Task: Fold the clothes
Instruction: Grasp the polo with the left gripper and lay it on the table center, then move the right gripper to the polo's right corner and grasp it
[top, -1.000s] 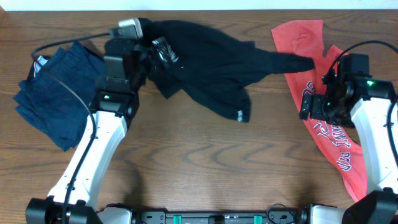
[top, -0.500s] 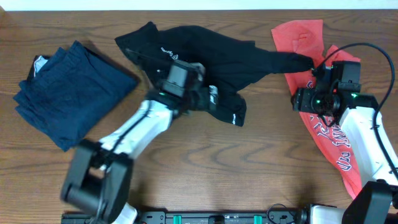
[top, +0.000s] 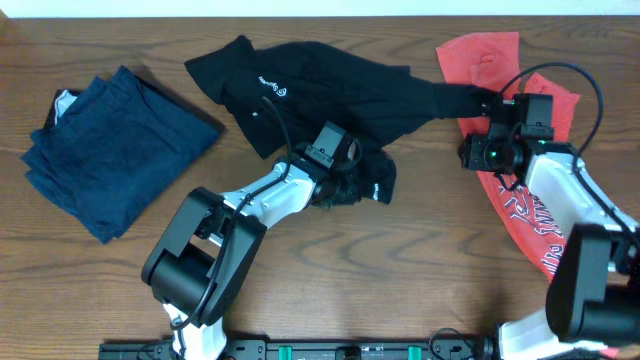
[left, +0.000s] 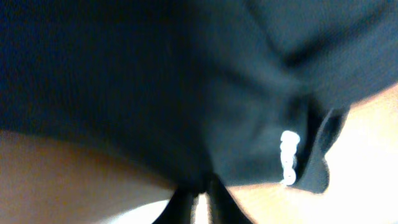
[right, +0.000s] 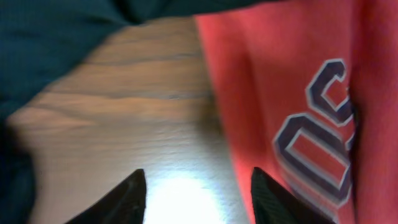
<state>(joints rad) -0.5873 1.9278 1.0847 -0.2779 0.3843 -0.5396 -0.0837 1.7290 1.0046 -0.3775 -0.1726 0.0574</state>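
The black T-shirt (top: 330, 90) lies crumpled at the table's top centre, its white chest print facing up. My left gripper (top: 345, 188) sits at the shirt's lower hem beside a small white label (top: 381, 190). In the left wrist view its fingers (left: 214, 202) stand almost together, pinching the black fabric (left: 155, 81) at their tips. My right gripper (top: 468, 152) hovers by the shirt's right sleeve, where it overlaps the red shirt (top: 525, 215). In the right wrist view that gripper (right: 199, 186) is open over bare wood, with red cloth (right: 292, 93) to its right and black cloth (right: 50, 37) at upper left.
A navy garment (top: 110, 150) lies bunched at the left of the table. The red shirt runs down the right side under my right arm. Bare wooden tabletop (top: 400, 270) fills the front half.
My left arm swung from the black shirt's upper left down to its lower hem and closed on the fabric. My right gripper moved up and left toward the sleeve, jaws narrowing.
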